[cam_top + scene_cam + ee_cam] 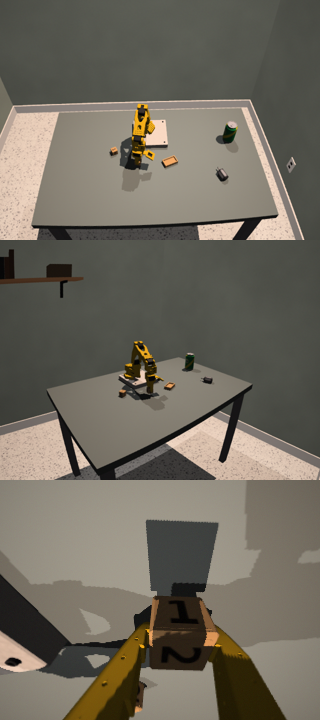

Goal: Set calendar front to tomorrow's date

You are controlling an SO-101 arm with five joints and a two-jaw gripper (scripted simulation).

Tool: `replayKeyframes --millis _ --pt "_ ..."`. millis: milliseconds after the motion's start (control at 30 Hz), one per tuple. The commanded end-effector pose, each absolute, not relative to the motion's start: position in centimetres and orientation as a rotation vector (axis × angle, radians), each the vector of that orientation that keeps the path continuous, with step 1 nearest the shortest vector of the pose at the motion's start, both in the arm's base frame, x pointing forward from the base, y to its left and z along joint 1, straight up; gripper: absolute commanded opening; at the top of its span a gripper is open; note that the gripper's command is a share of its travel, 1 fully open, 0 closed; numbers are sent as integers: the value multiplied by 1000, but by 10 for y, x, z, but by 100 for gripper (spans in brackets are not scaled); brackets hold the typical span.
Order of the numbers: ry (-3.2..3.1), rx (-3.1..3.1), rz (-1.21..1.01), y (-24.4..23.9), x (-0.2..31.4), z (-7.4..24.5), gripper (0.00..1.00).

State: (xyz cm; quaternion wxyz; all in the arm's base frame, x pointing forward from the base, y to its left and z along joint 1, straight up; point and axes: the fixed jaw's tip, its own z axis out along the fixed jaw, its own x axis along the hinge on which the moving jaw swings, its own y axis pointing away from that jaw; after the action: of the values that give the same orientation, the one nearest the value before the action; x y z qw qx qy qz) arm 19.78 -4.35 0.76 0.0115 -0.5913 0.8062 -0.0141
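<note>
My gripper [181, 647] is shut on a wooden number cube [182, 632]. The cube shows a 2 on its upper face and a 1 on a side face. It hangs a little above the table top, and its square shadow lies beyond it. In the top view the gripper [137, 161] points down, left of the empty orange tray [169, 161]. The second wooden cube [113, 150] sits on the table to the left of the arm, apart from the tray. It also shows in the exterior view [122, 393], with the tray [169, 385] to the right.
The arm's white base plate [156, 133] lies behind the gripper. A green can [229, 132] stands at the back right. A small dark plug-like object [222, 174] lies at the right.
</note>
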Motion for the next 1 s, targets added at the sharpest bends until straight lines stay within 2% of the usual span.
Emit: replayKeyframes --millis 0,967 --pt "2526 -1848 -22 -45 194 2 0" --pt "2526 -1848 -22 -45 195 -8 0"
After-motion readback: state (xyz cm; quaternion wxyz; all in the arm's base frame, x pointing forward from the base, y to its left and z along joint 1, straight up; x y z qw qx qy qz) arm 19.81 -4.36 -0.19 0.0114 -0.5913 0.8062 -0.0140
